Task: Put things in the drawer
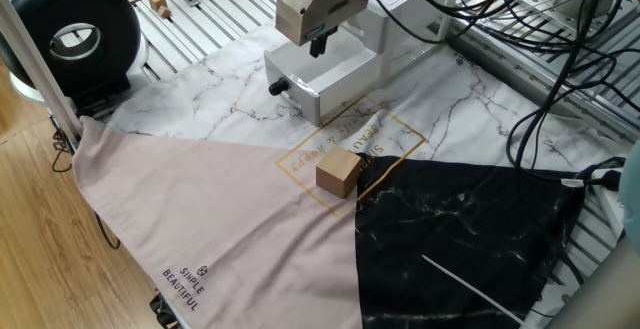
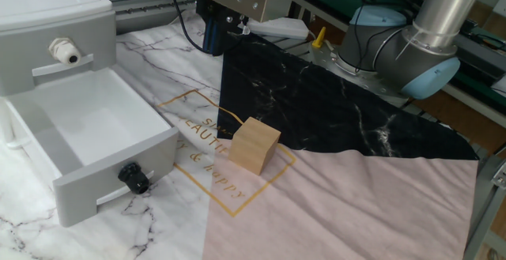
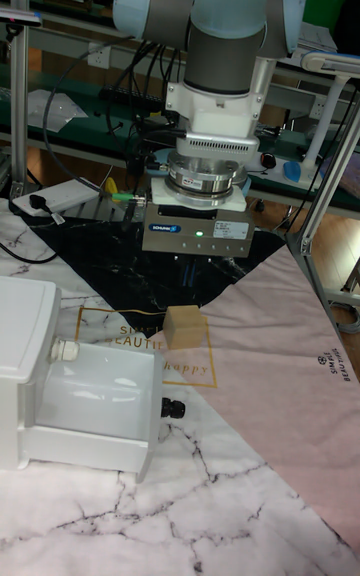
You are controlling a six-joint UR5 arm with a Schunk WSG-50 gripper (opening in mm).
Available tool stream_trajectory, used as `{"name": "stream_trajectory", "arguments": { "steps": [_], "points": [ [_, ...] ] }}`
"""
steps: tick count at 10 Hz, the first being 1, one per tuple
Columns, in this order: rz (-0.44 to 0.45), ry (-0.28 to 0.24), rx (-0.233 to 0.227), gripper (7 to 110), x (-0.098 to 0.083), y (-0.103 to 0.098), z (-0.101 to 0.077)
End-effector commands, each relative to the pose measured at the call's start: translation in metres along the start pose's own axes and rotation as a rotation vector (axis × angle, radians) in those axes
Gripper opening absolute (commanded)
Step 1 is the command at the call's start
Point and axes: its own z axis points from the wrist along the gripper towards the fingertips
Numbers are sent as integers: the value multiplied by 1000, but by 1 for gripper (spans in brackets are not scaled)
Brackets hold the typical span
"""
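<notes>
- We see a tan cube (image 2: 254, 145) with smooth flat faces, resting on the marble-print cloth (image 2: 332, 110) beside the drawer (image 2: 83, 137).
- The drawer is a white, boxy tray, pulled out, with a round black knob (image 2: 134, 178).
- The dark pincer (image 2: 216, 35) hangs above the counter; its fingers seem together, holding nothing.

The scene was brightly and evenly lit from overhead, with no hard-edged shadows. The tan-brown cube (image 2: 254, 145) cast only a faint, soft shadow on the cloth beside it. The white drawer (image 2: 95, 141) came close to washing out in the other fixed view, its inner walls showing little detail. In the tall fixed view the blue-grey arm (image 3: 205, 11) carried soft highlights on its rounded joints, and the background shelves sat dimmer. The black marble-print cloth (image 1: 460, 239) kept its veins legible. All three pictures were slightly soft, with distant clutter the least distinct.
</notes>
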Motion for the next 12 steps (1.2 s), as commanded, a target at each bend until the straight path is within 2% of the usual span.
{"name": "stream_trajectory", "arguments": {
  "steps": [1,3,4,7,8,12],
  "points": [
    [38,29,-16,7,7,4,-2],
    [29,18,-9,7,5,2,-1],
    [29,17,28,7,4,-7,-2],
    [18,-2,17,7,0,-5,-1],
    [6,0,44,7,0,-12,-2],
    [-1,8,60,7,2,-16,-2]
  ]
}}
